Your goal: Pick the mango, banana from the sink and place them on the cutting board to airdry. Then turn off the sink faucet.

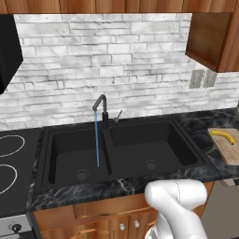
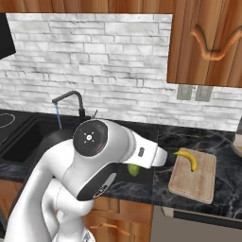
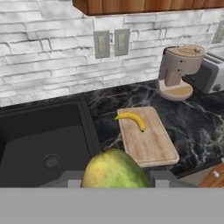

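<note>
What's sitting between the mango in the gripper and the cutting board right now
Nothing but bare black counter and the sink rim between the mango and the cutting board, as the hand view shows.

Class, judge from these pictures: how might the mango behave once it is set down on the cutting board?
The mango looks smooth and rounded, so it may roll on the flat cutting board. Its skin seems glossy, perhaps slippery in the pincer. It looks firm, probably keeping its shape beside the banana.

White arm folded, pincer [image 3: 114, 186] gripping mango [image 3: 114, 169]
</note>
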Robot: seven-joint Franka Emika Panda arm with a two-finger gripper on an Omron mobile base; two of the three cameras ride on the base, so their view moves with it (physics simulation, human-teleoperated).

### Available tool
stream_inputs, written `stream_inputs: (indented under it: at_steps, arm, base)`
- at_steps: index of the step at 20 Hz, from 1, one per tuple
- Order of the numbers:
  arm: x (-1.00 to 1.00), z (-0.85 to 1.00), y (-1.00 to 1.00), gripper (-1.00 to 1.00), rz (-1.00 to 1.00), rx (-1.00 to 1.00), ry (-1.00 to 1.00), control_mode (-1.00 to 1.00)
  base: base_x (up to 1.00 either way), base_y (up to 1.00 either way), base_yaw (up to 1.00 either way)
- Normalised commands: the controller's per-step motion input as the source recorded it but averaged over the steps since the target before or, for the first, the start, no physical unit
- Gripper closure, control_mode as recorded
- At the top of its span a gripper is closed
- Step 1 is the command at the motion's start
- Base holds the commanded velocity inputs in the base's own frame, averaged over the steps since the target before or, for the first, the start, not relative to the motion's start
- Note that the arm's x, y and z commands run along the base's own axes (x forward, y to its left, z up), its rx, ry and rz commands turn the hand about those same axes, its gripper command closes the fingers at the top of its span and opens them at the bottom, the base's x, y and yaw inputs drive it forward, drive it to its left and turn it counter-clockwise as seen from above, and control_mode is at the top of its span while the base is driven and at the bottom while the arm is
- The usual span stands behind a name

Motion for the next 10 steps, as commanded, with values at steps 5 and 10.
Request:
stream_inputs:
  at_steps: [5, 10]
  arm:
    - [0.00, 0.00, -0.19, 1.00, 0.00, 0.00, 0.09, -1.00]
    - [0.01, 0.00, -0.10, 1.00, 0.00, 0.00, 0.04, -1.00]
  base:
    - [0.00, 0.00, 0.00]
    - [0.00, 0.00, 0.00]
